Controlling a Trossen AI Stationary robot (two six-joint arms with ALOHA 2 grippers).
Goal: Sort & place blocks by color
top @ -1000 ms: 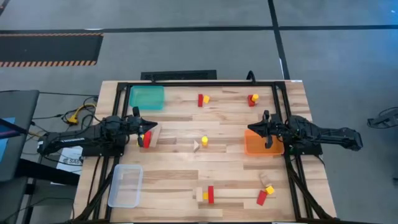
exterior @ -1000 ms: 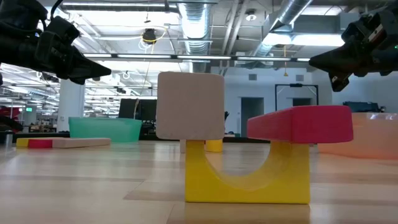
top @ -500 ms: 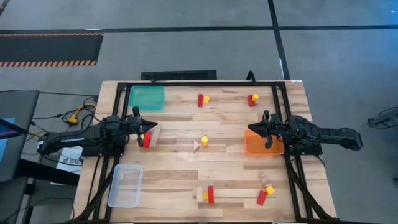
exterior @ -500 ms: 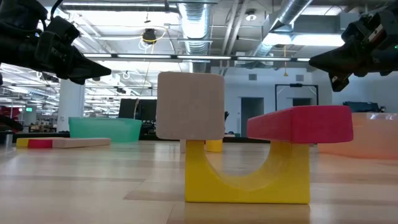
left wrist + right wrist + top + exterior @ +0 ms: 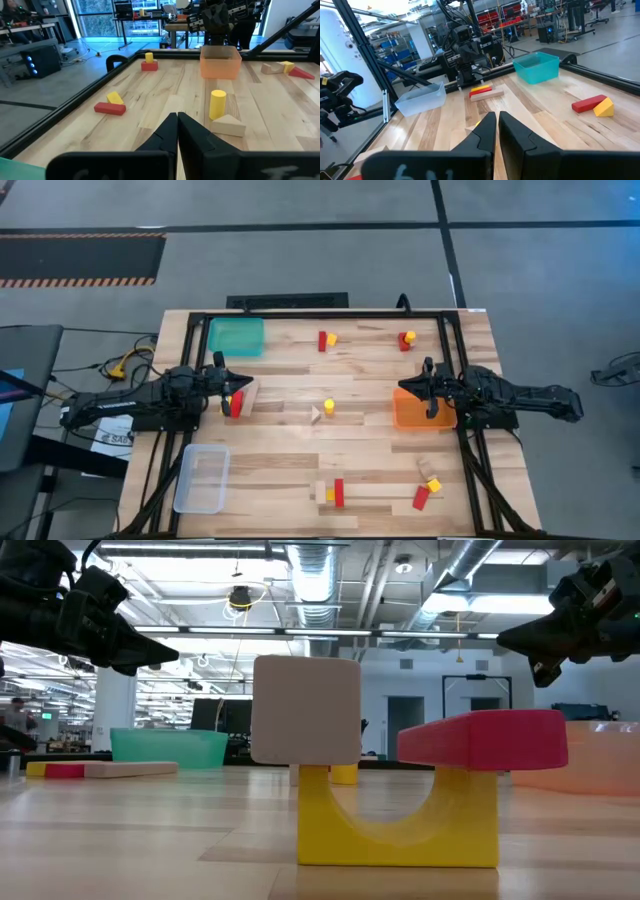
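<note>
Both arms hover above the table, and neither gripper holds anything. My left gripper (image 5: 222,385) is shut above a red, yellow and pale wood block group (image 5: 238,400) near the table's left side. My right gripper (image 5: 418,390) is slightly open over the orange tray (image 5: 412,416) on the right. A yellow cylinder (image 5: 217,103) stands upright beside a pale wood wedge (image 5: 227,125) at the table's middle. Near the near edge, a pale cube (image 5: 305,710) and a red brick (image 5: 482,738) rest on a yellow arch block (image 5: 400,825). More red and yellow blocks lie by the far edge (image 5: 326,340), (image 5: 407,338).
The teal tray (image 5: 236,336) sits at the far left corner. The clear tray (image 5: 202,477) is at the near left corner. Red, yellow and wood blocks (image 5: 427,487) lie near the near right corner. A black frame rail (image 5: 300,315) borders the table.
</note>
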